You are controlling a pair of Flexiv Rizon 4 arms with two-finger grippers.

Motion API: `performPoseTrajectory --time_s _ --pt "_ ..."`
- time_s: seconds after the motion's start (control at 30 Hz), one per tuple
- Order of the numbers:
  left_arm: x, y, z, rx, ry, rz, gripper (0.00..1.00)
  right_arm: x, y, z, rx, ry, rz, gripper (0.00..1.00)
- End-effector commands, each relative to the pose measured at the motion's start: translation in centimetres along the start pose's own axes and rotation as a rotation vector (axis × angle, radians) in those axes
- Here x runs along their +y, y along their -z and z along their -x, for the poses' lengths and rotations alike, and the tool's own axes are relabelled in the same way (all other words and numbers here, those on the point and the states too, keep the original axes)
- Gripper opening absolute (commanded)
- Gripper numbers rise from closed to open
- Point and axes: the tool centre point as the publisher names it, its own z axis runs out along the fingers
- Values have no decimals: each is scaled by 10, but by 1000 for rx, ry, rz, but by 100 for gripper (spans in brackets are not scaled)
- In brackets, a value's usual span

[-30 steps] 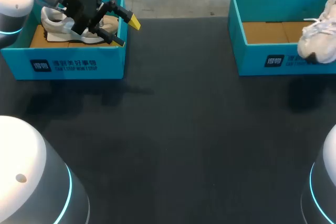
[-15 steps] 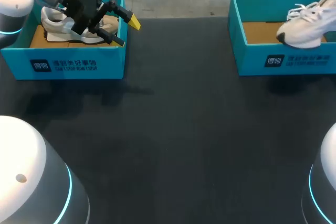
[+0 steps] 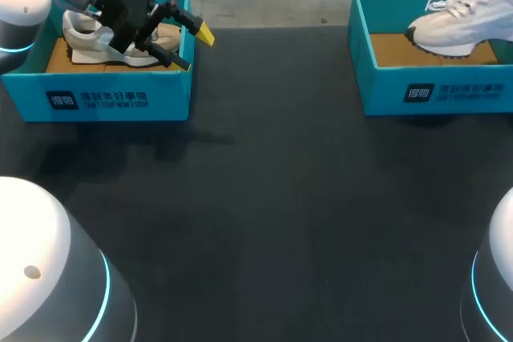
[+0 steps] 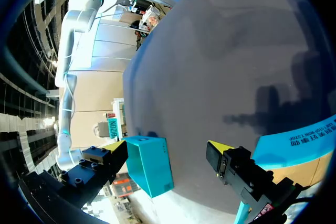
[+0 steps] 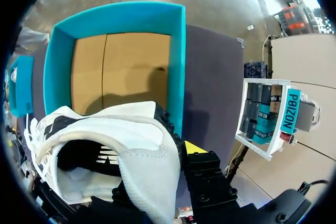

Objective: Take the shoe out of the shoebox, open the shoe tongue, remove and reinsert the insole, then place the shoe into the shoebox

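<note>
The head view is showing the white shoe [image 3: 457, 26] hanging over the right shoebox [image 3: 437, 92], toe pointing toward the table's [image 3: 264, 222] middle, sole above the cardboard floor. What is carrying it is lying outside that view. The right wrist view is filling this in: the right gripper [image 5: 163, 174] is gripping the shoe [image 5: 105, 145] at the heel collar. One yellow fingertip [image 5: 193, 147] is pressing against the outside of the heel; the other finger is sitting hidden behind the shoe's padding. Ahead of the fingers, the right shoebox [image 5: 178, 56] is lying open, its brown floor bare.

The head view is also showing the left gripper [image 3: 192, 47] hovering at the corner of the left shoebox [image 3: 96, 98], with a second shoe [image 3: 84, 38] lying inside behind the fingers. The left wrist view is showing only part of that shoe. There the left gripper [image 4: 166, 148] is standing with its fingers spread wide and touching nothing. The right shoebox [image 4: 152, 163] is appearing far ahead, in the gap between them, across the dark table [image 4: 226, 66]. A rim of the left shoebox [image 4: 299, 145] is running just beside one finger.
</note>
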Motion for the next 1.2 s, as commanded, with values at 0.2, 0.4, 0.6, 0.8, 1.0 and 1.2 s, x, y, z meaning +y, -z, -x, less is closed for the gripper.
performPoseTrajectory --time_s 0.2,0.4,0.6,0.8,1.0,1.2 --pt "-1 0 0 2 -1 1 100 3 3 2 3 2 -8 0" --pt "-1 0 0 2 -1 1 100 6 0 0 26 -18 33 0" --pt "-1 0 0 2 -1 1 100 8 -5 -3 47 -40 51 0" --pt "-1 0 0 2 -1 1 100 8 -12 -10 70 -80 62 0" --pt "-1 0 0 2 -1 1 100 6 -19 -11 114 -137 91 0" --pt "-1 0 0 2 -1 1 100 8 -30 -10 117 -188 103 0"
